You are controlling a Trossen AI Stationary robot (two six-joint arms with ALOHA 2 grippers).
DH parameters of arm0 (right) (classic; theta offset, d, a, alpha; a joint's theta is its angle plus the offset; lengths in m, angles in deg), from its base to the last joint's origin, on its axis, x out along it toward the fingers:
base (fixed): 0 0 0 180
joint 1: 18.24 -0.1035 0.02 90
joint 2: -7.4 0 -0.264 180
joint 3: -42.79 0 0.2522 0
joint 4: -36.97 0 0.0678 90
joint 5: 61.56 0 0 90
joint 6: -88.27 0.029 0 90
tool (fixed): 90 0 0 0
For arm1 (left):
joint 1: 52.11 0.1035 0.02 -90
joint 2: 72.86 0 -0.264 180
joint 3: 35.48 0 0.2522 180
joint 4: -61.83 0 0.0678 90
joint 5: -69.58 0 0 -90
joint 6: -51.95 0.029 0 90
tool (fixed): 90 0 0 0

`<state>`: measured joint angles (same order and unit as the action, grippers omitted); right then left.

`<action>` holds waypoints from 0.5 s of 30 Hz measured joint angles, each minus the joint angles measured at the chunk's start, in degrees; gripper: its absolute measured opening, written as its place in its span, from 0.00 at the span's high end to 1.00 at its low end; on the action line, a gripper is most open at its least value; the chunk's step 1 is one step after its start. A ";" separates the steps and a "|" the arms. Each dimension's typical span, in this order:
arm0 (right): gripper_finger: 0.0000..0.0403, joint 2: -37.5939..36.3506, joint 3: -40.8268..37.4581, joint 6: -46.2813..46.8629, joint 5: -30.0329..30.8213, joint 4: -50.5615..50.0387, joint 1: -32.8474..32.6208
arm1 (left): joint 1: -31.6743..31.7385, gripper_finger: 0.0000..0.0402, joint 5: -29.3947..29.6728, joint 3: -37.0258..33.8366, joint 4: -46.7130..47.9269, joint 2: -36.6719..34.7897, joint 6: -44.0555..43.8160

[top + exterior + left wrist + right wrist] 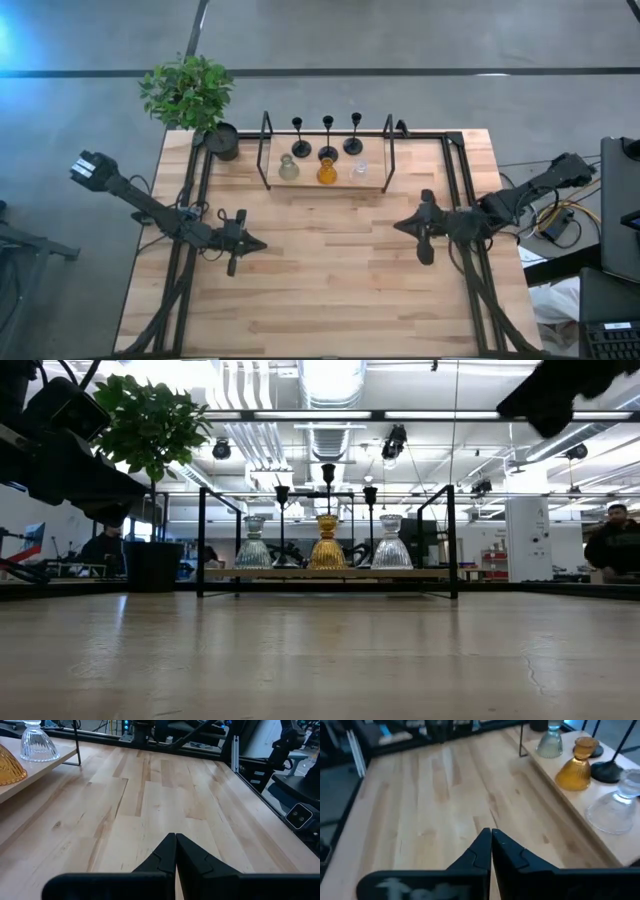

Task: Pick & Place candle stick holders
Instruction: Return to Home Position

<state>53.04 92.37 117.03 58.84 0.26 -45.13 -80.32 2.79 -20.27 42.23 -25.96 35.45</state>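
Six candle stick holders stand by their bases on a low wooden shelf inside a black wire frame at the table's far middle. Three black ones with thin stems form the far row. In front stand a grey-green glass one, an amber one and a clear one. My left gripper is shut and empty above the table's left middle. My right gripper is shut and empty above the right middle. Both point toward the table's centre.
A round black pot with a green plant stands at the far left corner beside the shelf. Black frame rails run along the table's left and right sides. Bare wood lies between the grippers and toward the near edge. A person sits far behind.
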 joint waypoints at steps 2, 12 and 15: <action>0.98 -2.92 -4.62 -2.09 -3.42 6.23 4.21 | 0.00 0.96 0.00 0.00 0.02 0.01 0.01; 0.98 -16.54 -19.32 -19.82 -23.20 20.65 25.20 | -0.02 0.96 0.00 0.00 0.02 0.01 0.01; 0.98 -19.69 -22.42 -28.38 -23.20 22.13 26.88 | 0.00 0.96 0.00 0.00 0.00 0.01 0.01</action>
<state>33.34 69.95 88.65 35.64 22.39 -18.25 -80.32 2.79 -20.27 42.23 -25.94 35.46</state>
